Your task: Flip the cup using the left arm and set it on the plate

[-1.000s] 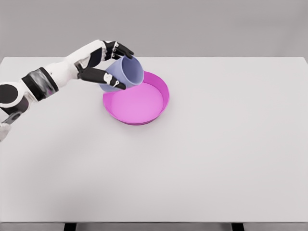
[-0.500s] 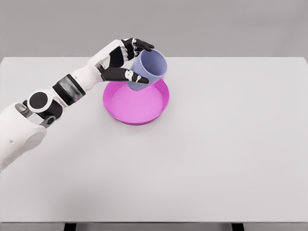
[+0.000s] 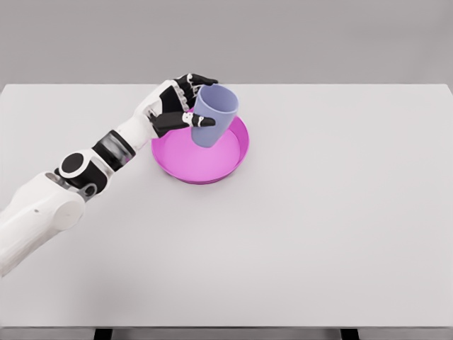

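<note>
Cup (image 3: 213, 115) is in my left hand (image 3: 177, 108), mouth up and nearly upright, over the back part of the pink plate (image 3: 230, 161). I cannot tell if its base already touches the plate. The fingers are wrapped around its wall, thumb across the front and the others behind near the rim. I judge the cup light and stiff, a thin smooth shell, so it may slip or tip if I squeeze unevenly. The middle of the wall is the good place to hold, as now. To release, I would open the fingers slowly. The right arm is not visible.
</note>
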Robot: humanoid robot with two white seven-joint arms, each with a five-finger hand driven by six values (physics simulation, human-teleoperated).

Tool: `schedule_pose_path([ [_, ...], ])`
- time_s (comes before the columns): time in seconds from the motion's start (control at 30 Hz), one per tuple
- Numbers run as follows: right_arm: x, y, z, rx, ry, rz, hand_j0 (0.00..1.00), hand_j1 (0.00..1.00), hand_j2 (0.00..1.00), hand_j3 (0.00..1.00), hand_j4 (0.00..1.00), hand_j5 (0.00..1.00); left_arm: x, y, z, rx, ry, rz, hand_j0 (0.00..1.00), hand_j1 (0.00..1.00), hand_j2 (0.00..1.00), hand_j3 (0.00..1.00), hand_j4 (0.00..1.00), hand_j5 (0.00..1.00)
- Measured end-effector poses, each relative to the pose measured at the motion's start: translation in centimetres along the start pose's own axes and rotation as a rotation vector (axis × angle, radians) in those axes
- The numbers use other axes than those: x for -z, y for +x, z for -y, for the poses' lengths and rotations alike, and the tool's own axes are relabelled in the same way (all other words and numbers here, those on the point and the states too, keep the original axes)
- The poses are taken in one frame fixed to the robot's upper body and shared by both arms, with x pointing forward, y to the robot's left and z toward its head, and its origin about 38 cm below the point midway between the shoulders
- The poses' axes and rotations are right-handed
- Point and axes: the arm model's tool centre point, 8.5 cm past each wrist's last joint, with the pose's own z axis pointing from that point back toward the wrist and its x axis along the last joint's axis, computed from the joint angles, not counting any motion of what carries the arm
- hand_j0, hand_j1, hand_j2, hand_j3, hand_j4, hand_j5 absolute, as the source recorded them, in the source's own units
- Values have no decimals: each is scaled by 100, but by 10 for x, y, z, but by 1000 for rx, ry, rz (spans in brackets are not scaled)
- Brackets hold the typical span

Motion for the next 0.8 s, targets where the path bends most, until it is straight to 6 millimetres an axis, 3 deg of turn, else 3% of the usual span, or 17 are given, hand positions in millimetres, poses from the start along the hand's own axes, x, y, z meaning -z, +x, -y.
schedule_pose_path([
  [0.23,0,0,0,0,0,0,100,100,100,100,100,100,-4,14,-8,58,30,196,47,47,47,47,47,47],
  [0.8,0,0,0,0,0,0,100,100,100,100,100,100,-9,-37,-10,-38,126,175,48,48,48,48,48,48],
])
